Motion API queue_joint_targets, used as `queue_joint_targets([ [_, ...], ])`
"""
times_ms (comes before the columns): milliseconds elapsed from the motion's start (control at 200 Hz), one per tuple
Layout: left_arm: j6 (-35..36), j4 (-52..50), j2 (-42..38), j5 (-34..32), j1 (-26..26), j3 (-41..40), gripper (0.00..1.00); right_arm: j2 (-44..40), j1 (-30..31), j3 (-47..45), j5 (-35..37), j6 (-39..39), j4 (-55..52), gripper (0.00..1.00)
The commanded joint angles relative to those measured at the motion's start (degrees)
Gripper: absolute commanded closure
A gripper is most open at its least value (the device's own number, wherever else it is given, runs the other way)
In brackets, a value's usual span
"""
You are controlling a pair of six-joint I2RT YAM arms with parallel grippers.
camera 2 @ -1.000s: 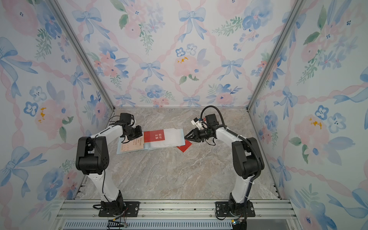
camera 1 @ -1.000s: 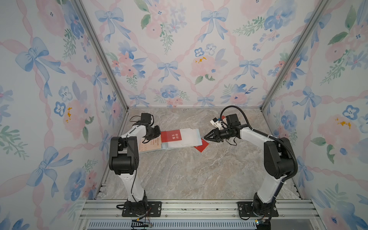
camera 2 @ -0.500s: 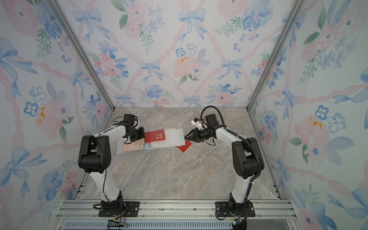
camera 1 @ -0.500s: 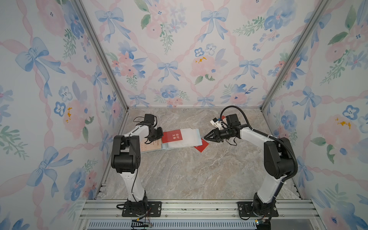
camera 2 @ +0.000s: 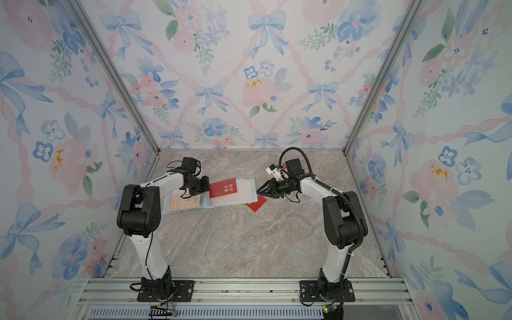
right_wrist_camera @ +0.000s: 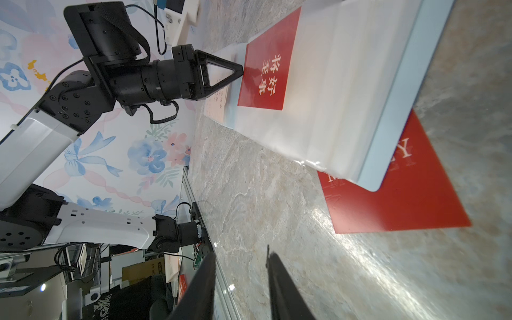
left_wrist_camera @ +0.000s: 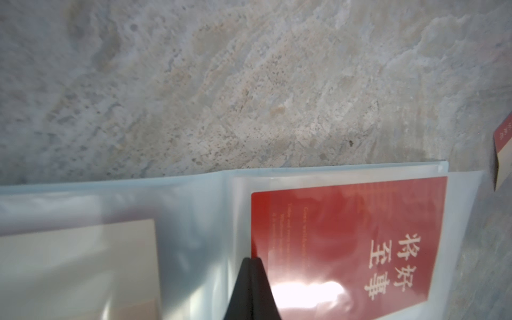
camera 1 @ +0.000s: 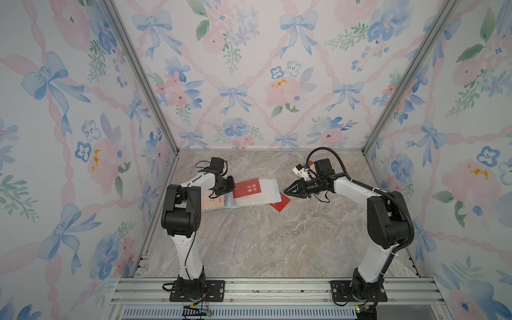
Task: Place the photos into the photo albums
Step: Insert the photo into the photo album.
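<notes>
The photo album (camera 1: 267, 197) (camera 2: 243, 195) lies open at the back of the table, its clear sleeve pages facing up. On its right page lies a red photo (camera 1: 247, 188) (left_wrist_camera: 346, 238) with Chinese characters; I cannot tell whether it is inside the sleeve. My left gripper (camera 1: 232, 186) (left_wrist_camera: 252, 259) is shut, its tip touching that photo's edge near the spine. The left page holds a cream photo (camera 2: 182, 201) (left_wrist_camera: 77, 263). Another red photo (camera 1: 280, 204) (right_wrist_camera: 401, 199) lies partly under the album's right edge. My right gripper (camera 1: 285, 191) (right_wrist_camera: 240, 252) hovers part open to the right of it, well above the table, with nothing between its fingers.
Floral walls close the table in on three sides, with metal posts (camera 1: 388, 91) at the back corners. The arm bases stand on an aluminium rail (camera 1: 277, 288) at the front. The marble tabletop (camera 1: 263, 243) stretches between the rail and the album.
My left gripper has slid a little to the right, taking the red photo with it, and the left elbow has shifted. The right arm has not moved.
</notes>
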Motion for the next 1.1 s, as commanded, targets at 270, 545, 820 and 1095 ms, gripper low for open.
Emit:
queue_joint_targets([
  [270,-1.27,-0.71,1.51,0.92,-1.87,3.01,1.0,0.92,-0.3,0.68,0.82,-1.52,-1.61,0.67],
  [545,-1.03,-0.81,-3.57,-0.31,-1.52,1.09,0.98,4.63,2.9,4.92,9.39,-1.47,-5.08,0.66],
  [820,-0.72,-0.97,-9.61,-1.98,-0.14,-0.79,0.91,13.2,7.34,12.33,17.48,3.44,-1.71,0.66],
  [1095,-0.38,-0.96,-10.07,-2.18,-0.81,-4.62,0.9,20.4,9.46,19.45,17.13,6.17,-0.35,0.66],
])
